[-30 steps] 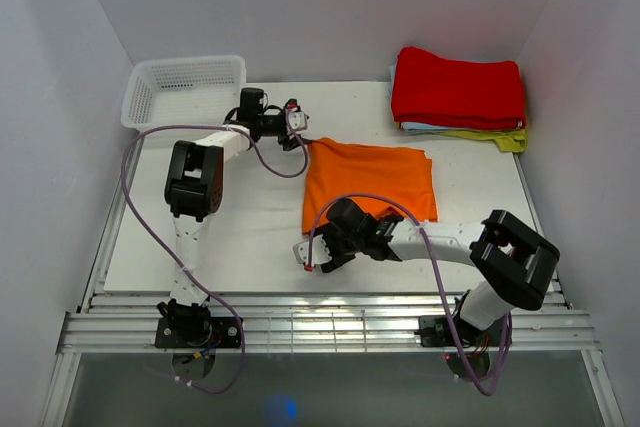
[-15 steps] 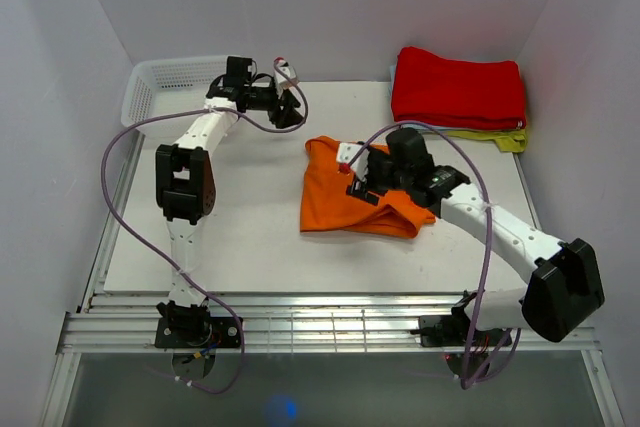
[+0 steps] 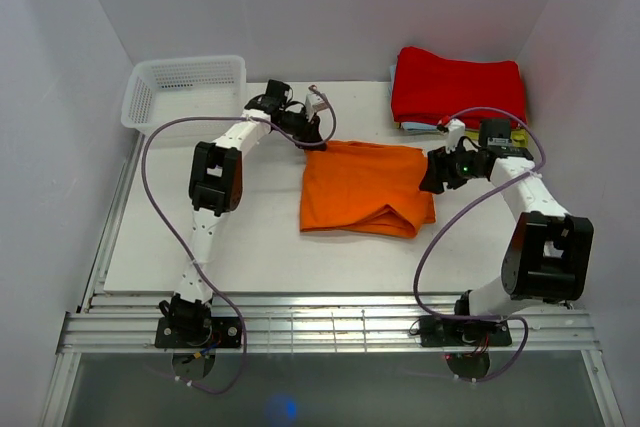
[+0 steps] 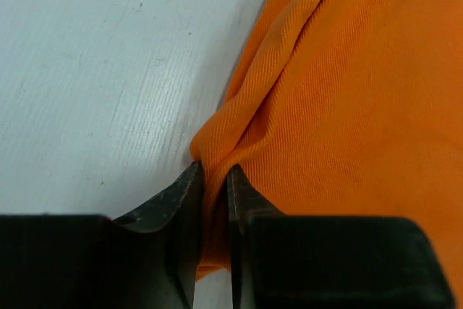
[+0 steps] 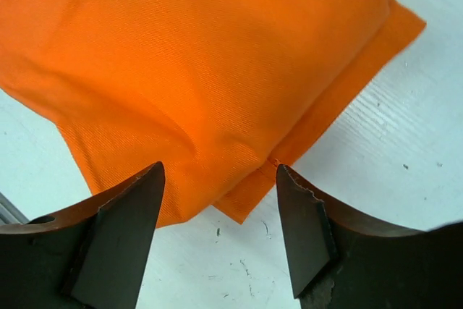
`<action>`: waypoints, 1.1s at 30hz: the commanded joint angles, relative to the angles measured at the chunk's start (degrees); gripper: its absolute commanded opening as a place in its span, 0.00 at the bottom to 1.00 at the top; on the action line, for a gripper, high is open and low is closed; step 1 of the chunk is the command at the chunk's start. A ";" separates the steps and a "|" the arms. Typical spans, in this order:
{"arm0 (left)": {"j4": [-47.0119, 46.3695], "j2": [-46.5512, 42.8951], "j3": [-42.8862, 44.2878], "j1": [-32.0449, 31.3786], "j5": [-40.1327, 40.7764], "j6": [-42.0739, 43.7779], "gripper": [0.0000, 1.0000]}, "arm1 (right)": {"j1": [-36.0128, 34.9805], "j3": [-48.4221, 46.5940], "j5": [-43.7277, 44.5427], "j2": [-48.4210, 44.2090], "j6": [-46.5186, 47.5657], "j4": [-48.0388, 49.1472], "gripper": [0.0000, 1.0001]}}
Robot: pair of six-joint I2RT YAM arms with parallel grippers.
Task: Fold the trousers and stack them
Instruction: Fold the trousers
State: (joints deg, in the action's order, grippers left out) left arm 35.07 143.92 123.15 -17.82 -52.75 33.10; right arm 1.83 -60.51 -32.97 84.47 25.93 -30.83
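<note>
Grip | left gripper [image 4: 212, 197] pinched on trousers [image 4: 347, 106] fold | right gripper [image 5: 218, 182] jaws apart over trousers edge, empty

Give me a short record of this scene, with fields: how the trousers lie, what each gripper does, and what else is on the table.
trousers: orange, folded, lying on the middle of the table
left gripper: shut on the trousers, pinching a fold at their far left corner
right gripper: open, jaws on either side of the trousers' far right corner
basket: white, at the far left corner, apart from the trousers
stack: folded cloths, red on top, at the far right corner
</note>
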 commanded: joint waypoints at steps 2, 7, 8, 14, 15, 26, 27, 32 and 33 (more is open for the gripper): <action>-0.52 0.40 4.82 1.21 1.67 -6.63 0.25 | 3.53 -5.04 -7.28 5.60 -4.65 -2.39 0.65; -20.72 -13.79 -10.54 3.23 3.71 -20.79 0.79 | 5.46 -8.22 -7.90 11.86 -10.37 0.49 0.60; -21.61 -16.19 -12.39 3.67 3.71 -20.62 0.84 | 5.64 -8.39 -7.98 12.73 -11.33 1.12 0.63; -8.71 -31.11 -21.00 1.58 -3.59 -3.62 0.87 | 5.91 -7.87 -6.05 14.49 -16.09 5.95 0.67; -7.40 -33.24 -23.46 0.17 -2.28 -0.87 0.87 | 5.91 -7.95 -5.70 14.85 -17.13 6.30 0.67; -30.49 -43.74 -52.15 -23.90 14.43 4.44 0.90 | 5.91 -11.91 -11.59 22.58 -22.68 9.47 0.57; -30.15 -41.98 -50.75 -25.14 14.17 1.90 0.90 | 5.91 -11.91 -11.76 22.76 -22.94 9.65 0.55; -27.69 -31.95 -45.73 -33.22 12.15 0.47 0.79 | 5.91 -11.30 -13.61 23.38 -23.82 11.05 0.39; -27.25 -31.25 -45.55 -34.37 11.62 0.56 0.77 | 5.91 -11.03 -13.78 23.46 -24.00 11.23 0.36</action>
State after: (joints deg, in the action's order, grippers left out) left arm 7.84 112.27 74.72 -48.01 -40.42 34.44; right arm 7.53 -70.00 -43.57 107.53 3.38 -22.00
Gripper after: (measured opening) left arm 0.799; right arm 0.398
